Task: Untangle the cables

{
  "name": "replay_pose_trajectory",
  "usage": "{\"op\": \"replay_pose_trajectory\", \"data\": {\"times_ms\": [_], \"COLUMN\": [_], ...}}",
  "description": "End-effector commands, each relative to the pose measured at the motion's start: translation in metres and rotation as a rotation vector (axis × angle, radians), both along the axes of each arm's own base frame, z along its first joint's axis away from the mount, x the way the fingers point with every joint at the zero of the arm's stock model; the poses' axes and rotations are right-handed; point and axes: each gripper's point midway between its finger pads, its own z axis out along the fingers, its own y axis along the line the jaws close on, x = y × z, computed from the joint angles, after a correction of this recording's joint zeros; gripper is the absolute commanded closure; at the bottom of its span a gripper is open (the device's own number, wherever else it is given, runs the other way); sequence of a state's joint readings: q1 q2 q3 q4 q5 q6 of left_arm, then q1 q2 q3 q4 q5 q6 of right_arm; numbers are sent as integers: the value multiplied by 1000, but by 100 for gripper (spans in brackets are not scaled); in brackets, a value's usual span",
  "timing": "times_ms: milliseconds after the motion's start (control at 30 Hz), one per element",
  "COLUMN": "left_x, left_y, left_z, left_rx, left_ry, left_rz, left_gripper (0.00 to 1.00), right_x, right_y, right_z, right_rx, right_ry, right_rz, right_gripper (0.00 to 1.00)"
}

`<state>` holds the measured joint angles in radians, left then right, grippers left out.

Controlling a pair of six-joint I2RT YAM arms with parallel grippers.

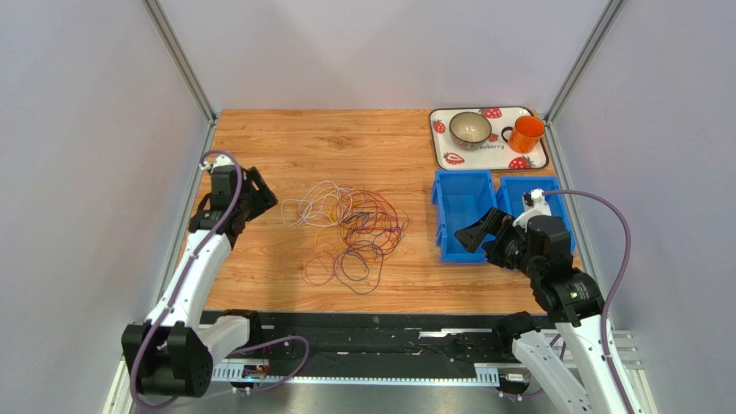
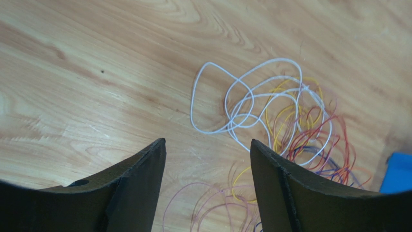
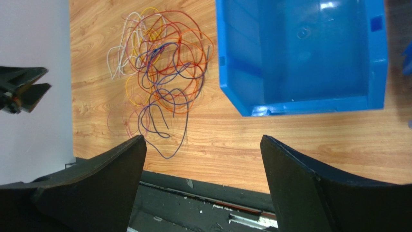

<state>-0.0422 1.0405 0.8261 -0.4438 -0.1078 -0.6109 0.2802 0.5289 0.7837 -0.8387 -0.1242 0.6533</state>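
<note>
**One pull may drag the whole tangle**

The cables [image 1: 350,233] lie in one loose heap on the wooden table [image 1: 285,138], between the two arms and left of the blue bins [image 1: 458,194]. The left gripper [image 2: 208,142] hangs open near the white loops and holds nothing. The right gripper [image 3: 203,140] is open and empty too. The wires are thin and cross each other, so I think the jaws may pinch several colours together and tighten the knot.

Count: one heap, five colours, single wires not countable; two blue bins, one tray [image 1: 449,159], one bowl [image 1: 470,128], one orange mug [image 1: 525,134].
</note>
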Motion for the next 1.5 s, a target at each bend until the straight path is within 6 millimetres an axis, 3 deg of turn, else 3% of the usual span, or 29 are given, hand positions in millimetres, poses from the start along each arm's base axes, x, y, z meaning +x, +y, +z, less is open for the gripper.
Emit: {"op": "replay_pose_trajectory", "data": {"times_ms": [0,100,233,367,567,867,900,967,1000,1033,1100,1167,1267,1300,1367,1400,1467], "left_x": [8,13,25,32,39,42,43,44,45,46,51,55,60,60,55,48,41], "left_y": [-29,-67,-96,-107,-123,-143,-142,-140,-141,-144,-151,-153,-145,-143,-138,-135,-140], "left_z": [0,-14,-35,-59,-76,-88,-88,-94,-93,-92,-71,-30,68,119,174,221,258], "left_rx": [26,61,62,50,39,45,49,56,56,51,47,59,89,90,106,94,77], "left_ry": [68,101,147,203,221,214,219,240,243,248,217,142,-5,-79,-170,-250,-312], "left_rz": [-115,-220,-288,-318,-375,-403,-394,-371,-373,-391,-429,-452,-440,-437,-438,-437,-479], "left_gripper": [28,31,39,40,43,45,48,66,93,100,100,100,100,100,100,100,100], "right_x": [13,19,19,14,5,7,9,12,12,14,16,17,16,15,13,12,8], "right_y": [20,23,20,14,14,20,20,22,22,24,26,29,28,27,24,24,24], "right_z": [37,33,25,20,16,14,13,13,12,13,10,12,18,19,25,25,29], "right_rx": [56,46,-2,-15,9,4,-5,-9,-16,-13,-14,-9,-3,-1,14,21,43], "right_ry": [-197,-202,-172,-177,-183,-181,-177,-178,-175,-178,-166,-166,-186,-190,-211,-216,-228], "right_rz": [108,128,140,120,119,160,165,176,182,188,203,215,208,198,177,174,166], "right_gripper": [8,8,10,10,10,10,10,10,10,10,10,11,12,12,11,12,11]}}
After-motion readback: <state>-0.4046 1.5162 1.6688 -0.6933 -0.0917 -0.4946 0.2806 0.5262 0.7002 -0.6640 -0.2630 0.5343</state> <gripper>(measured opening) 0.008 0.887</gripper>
